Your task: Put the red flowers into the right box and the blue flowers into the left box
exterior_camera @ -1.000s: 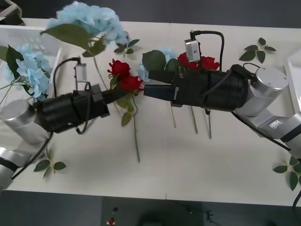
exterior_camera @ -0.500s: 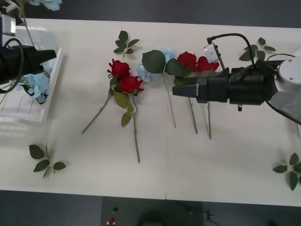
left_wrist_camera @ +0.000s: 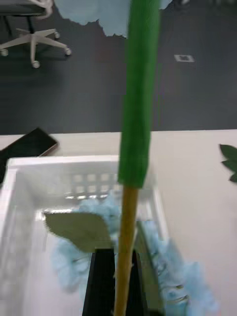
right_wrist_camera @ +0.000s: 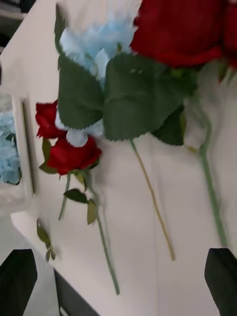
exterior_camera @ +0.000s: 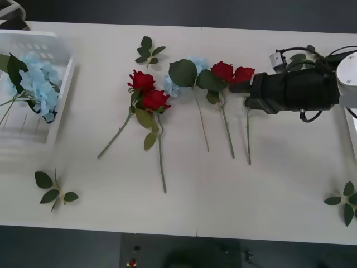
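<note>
on the near part of the table [exterior_camera: 223, 201], a loose leaf sprig [exterior_camera: 53, 190] lay at the left and another leaf sprig [exterior_camera: 345, 202] at the right edge. farther in, a pair of red flowers [exterior_camera: 148, 92] lay left of centre, stems trailing toward the near side. right of them lay a blue flower [exterior_camera: 187, 70] under big green leaves, then two more red flowers [exterior_camera: 233, 72] side by side. the right gripper [exterior_camera: 239, 87] sat low over the table at the right, its tip just beside the rightmost rose; in the right wrist view its black fingers [right_wrist_camera: 221, 274] stood apart at the two corners, holding nothing. at the far left stood the left box [exterior_camera: 62, 84], with blue flowers [exterior_camera: 36, 84] lying inside. the left gripper [left_wrist_camera: 118, 281] was above that box, its fingers pressed together on the stem of a blue flower [left_wrist_camera: 138, 94] whose bloom was toward the camera's upper edge. a thin white rim of the right box [exterior_camera: 351, 125] showed at the right edge.
</note>
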Action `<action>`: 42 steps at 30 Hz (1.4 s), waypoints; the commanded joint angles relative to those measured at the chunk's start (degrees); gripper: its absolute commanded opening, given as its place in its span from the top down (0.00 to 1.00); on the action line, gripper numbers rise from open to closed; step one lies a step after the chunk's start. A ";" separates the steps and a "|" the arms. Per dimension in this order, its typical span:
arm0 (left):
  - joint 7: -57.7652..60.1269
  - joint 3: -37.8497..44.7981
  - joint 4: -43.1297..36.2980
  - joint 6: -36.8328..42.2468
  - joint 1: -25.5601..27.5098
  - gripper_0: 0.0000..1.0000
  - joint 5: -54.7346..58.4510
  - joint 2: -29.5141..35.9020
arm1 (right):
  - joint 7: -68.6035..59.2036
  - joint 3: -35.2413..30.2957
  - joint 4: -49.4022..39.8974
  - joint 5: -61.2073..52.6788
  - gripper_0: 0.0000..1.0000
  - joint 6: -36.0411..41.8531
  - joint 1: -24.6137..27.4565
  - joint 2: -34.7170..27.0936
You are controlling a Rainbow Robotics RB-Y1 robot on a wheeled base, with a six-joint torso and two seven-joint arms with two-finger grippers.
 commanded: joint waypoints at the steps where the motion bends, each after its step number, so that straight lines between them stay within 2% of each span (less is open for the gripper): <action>1: 0.94 0.99 -0.88 -0.15 3.23 1.00 -3.19 1.61 | -9.29 6.84 5.84 0.69 0.00 -4.32 -7.36 2.68; 5: 0.58 1.34 -1.85 -0.41 5.25 1.00 -6.89 1.61 | -12.10 12.55 11.64 4.90 0.00 -6.17 -12.02 5.23; 7: 0.41 1.34 -1.93 -0.41 5.69 0.96 -8.12 1.61 | -13.86 15.10 15.95 7.36 0.00 -6.08 -14.04 7.16; 8: 0.32 1.34 -1.93 -0.41 5.96 0.86 -8.20 1.61 | -13.95 15.80 17.79 8.24 0.00 -5.64 -14.66 8.22; 9: 0.14 1.34 -1.93 -0.85 6.40 0.51 -7.94 1.52 | -13.95 16.59 20.87 9.47 0.00 -4.67 -15.54 9.89; 11: -0.21 1.34 -1.93 -1.38 6.75 0.13 -7.85 1.61 | -13.95 16.77 26.40 11.41 0.00 -3.35 -16.15 13.14; 12: -0.38 1.34 -2.02 -1.38 6.75 0.03 -7.85 1.61 | -14.03 16.77 28.87 12.20 0.00 -2.74 -16.42 14.63; 13: -0.65 1.34 -2.02 -1.29 6.75 0.00 -7.50 1.61 | -14.03 16.77 31.68 13.25 0.00 -2.04 -16.77 16.39; 15: -1.00 1.34 -2.20 -0.94 6.84 0.00 -6.45 1.61 | -14.03 16.77 35.02 14.40 0.00 -1.33 -17.29 18.59; 22: -5.04 -0.16 -7.47 10.66 4.99 0.00 5.68 1.43 | -14.39 16.77 46.79 19.76 0.00 1.66 -18.44 26.32; 28: 5.59 -7.63 -16.00 16.20 -0.63 0.00 -0.03 -0.85 | -14.82 16.77 52.33 20.64 0.00 1.66 -18.52 30.45; 29: 7.79 -8.94 -17.14 16.99 -1.69 0.00 -2.23 -1.73 | -14.91 16.77 52.95 20.72 0.16 1.66 -18.52 30.81; 30: 10.95 -11.14 -19.16 17.78 -2.92 0.00 -6.45 -3.49 | -14.91 16.68 53.47 20.81 0.67 1.66 -18.52 31.24; 31: 12.80 -12.55 -20.39 18.13 -3.71 0.00 -9.61 -4.72 | -15.00 16.77 53.65 20.81 0.94 1.66 -18.52 31.51; 32: 14.38 -13.95 -21.36 18.31 -4.41 0.00 -12.60 -6.04 | -15.09 16.77 53.91 20.81 1.00 1.66 -18.52 31.68; 37: 22.12 -21.60 -24.17 19.01 -5.47 0.00 -26.49 -13.77 | -15.26 16.77 54.09 20.90 1.00 1.66 -18.79 31.95; 42: 23.00 -26.17 -24.17 18.92 -5.38 0.00 -38.53 -22.12 | -15.35 16.68 54.09 20.81 1.00 1.66 -18.88 31.95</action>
